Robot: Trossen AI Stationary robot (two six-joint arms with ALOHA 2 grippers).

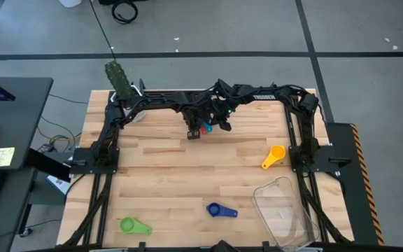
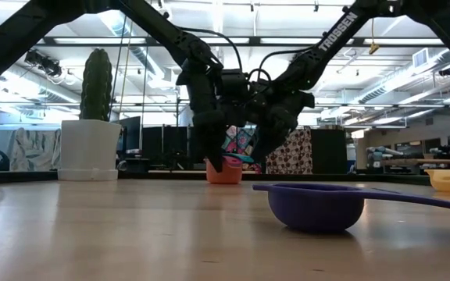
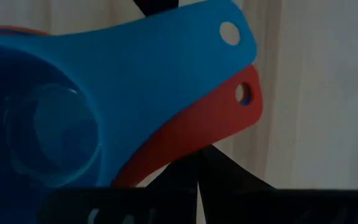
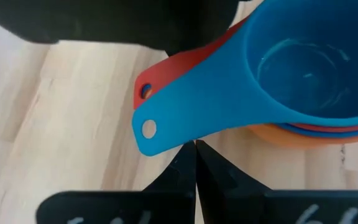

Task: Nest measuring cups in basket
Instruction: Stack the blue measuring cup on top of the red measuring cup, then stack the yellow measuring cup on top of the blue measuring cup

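Your clear basket (image 1: 285, 210) sits lower right, close to the yellow and dark blue cups, well apart from the green (image 1: 133, 225) one. Top centre, the left gripper (image 1: 194, 130) and right gripper (image 1: 222, 124), both closed and empty, crowd the nested stack (image 4: 303, 74); the cactus pot (image 2: 89, 148) stands at the upper left.

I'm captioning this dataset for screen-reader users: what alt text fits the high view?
Overhead view of a wooden table: both dark arms meet at the far middle, left gripper and right gripper shut beside a stack of nested cups. Yellow cup, dark blue cup and green cup lie loose; the clear basket sits near right.
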